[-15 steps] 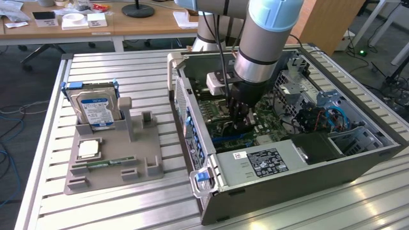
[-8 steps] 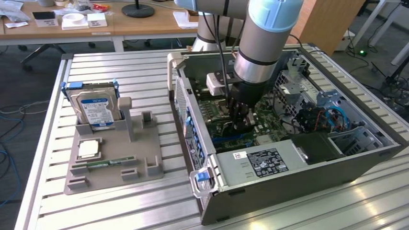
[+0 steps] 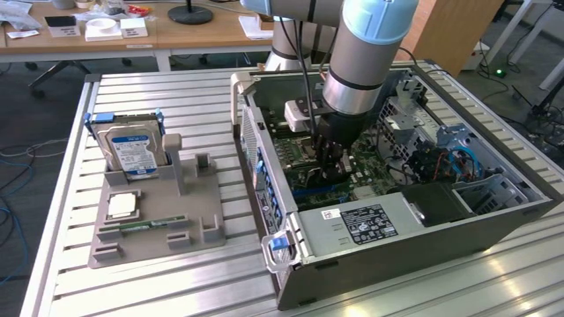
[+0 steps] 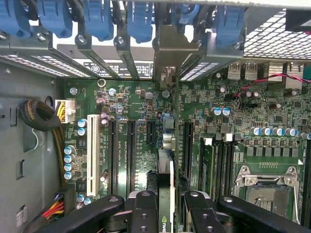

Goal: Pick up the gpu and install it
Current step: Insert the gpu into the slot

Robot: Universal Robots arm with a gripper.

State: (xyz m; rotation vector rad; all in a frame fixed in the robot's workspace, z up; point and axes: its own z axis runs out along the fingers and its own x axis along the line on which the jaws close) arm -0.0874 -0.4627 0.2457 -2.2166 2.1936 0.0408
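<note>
Bench left side: grey holder [image 3: 150,249] carrying hard drive [image 3: 132,150] and RAM stick [image 3: 152,224]. Bench right side: open PC case [image 3: 397,244]. Gripper [image 4: 165,206] inside case, jaws partly closed, clamping gpu [image 4: 165,177] edge-on just above motherboard [image 4: 204,97], bracket toward rear bay.

Risks:
- Card edge off slot line: jams under push.
- Bracket snags on blue latches [image 4: 97,19].
- Thin grip: card tilts.

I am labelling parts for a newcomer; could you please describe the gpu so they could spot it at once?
Look inside the open computer case, where the gripper reaches down over the green motherboard. The gpu is the thin card standing on edge between its fingers, unlike the empty black slots beside it.
</note>
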